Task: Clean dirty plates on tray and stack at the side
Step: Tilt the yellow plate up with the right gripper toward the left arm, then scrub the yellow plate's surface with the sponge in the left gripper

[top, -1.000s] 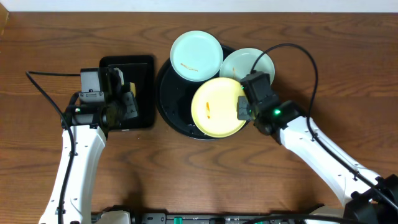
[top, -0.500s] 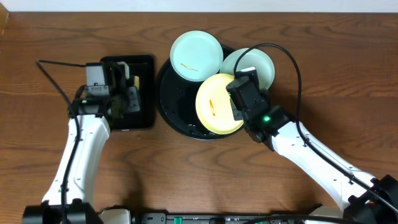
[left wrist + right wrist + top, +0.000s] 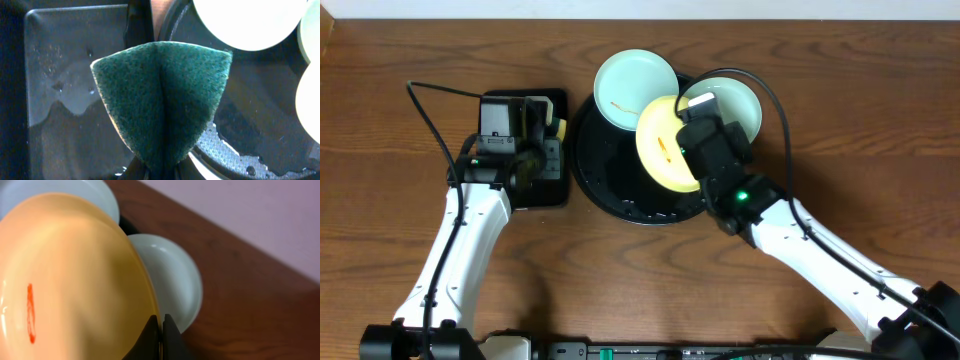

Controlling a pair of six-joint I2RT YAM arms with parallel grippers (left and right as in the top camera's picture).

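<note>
My right gripper [image 3: 692,150] is shut on the rim of the pale yellow plate [image 3: 662,140] and holds it tilted up on edge over the round black tray [image 3: 610,180]; its orange smear shows in the right wrist view [image 3: 30,312]. One mint-green plate [image 3: 632,88] with a smear lies on the tray's far left rim. The other mint-green plate [image 3: 732,105] lies at the tray's far right, behind the yellow one [image 3: 172,277]. My left gripper [image 3: 532,150] is shut on a folded green scrub sponge [image 3: 162,105] over the small rectangular tray [image 3: 510,105].
The rectangular black tray [image 3: 55,75] holds a film of water. The round tray's wet rim [image 3: 225,155] lies just right of the sponge. Bare wood table [image 3: 840,150] spreads to the right and front. Cables arc over both arms.
My right gripper has lifted the yellow plate and tilted it up, moving it back over the tray. My left arm has shifted right toward the round tray with the sponge.
</note>
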